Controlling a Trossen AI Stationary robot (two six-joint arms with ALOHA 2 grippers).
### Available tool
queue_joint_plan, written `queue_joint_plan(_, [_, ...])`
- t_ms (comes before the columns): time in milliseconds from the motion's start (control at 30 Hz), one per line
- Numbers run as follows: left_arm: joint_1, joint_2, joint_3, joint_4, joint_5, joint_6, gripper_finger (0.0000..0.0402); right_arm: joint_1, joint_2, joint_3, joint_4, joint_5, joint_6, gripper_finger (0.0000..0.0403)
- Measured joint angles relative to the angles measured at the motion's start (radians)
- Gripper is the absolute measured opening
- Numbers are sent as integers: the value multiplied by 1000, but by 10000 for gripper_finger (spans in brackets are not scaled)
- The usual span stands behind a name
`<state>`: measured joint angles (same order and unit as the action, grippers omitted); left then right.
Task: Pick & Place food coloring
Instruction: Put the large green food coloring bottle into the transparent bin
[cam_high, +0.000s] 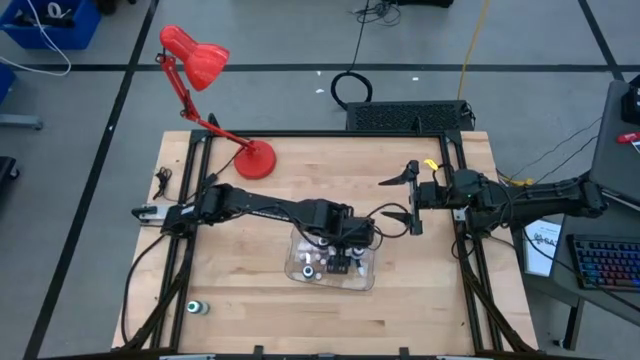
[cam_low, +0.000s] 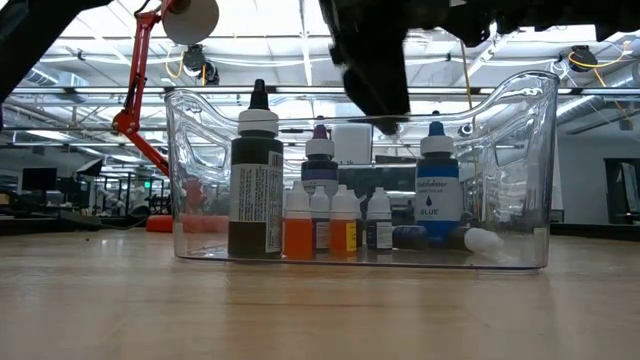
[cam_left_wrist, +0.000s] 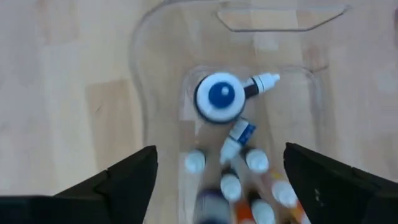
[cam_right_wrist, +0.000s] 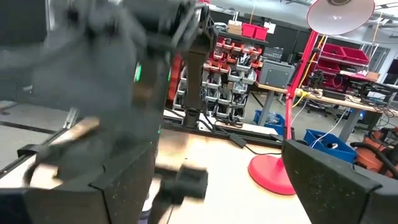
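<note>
A clear plastic tray (cam_high: 300, 272) near the table's middle holds several food coloring bottles. Among them stand a tall dark one (cam_low: 256, 180), a blue-capped one (cam_left_wrist: 221, 96) and small whitish ones (cam_low: 320, 215); two small ones (cam_left_wrist: 239, 134) lie on their sides. One teal-topped bottle (cam_high: 197, 308) stands alone near the table's near left corner. My left gripper (cam_left_wrist: 221, 149) hangs open just above the tray's bottles, pointing steeply down, fingers either side of them with nothing between. My right gripper (cam_high: 395, 197) waits open and level, above the table to the right of the tray.
A red desk lamp (cam_high: 215, 100) stands with its base (cam_high: 255, 158) at the far left of the table. A black box (cam_high: 405, 115) sits beyond the far edge. Bare wood lies left of and nearer than the tray.
</note>
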<state>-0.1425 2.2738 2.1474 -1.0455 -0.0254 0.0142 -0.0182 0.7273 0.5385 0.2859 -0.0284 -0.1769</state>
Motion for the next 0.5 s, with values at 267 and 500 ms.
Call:
queue_joint_plan(267, [-85, -205, -17, -235, -150, -241, 353, 0, 0, 0, -15, 1, -20, 334])
queue_joint_plan(500, [-279, -350, -73, -524, -227, -813, 353, 0, 0, 0, -38, 1, -4, 334])
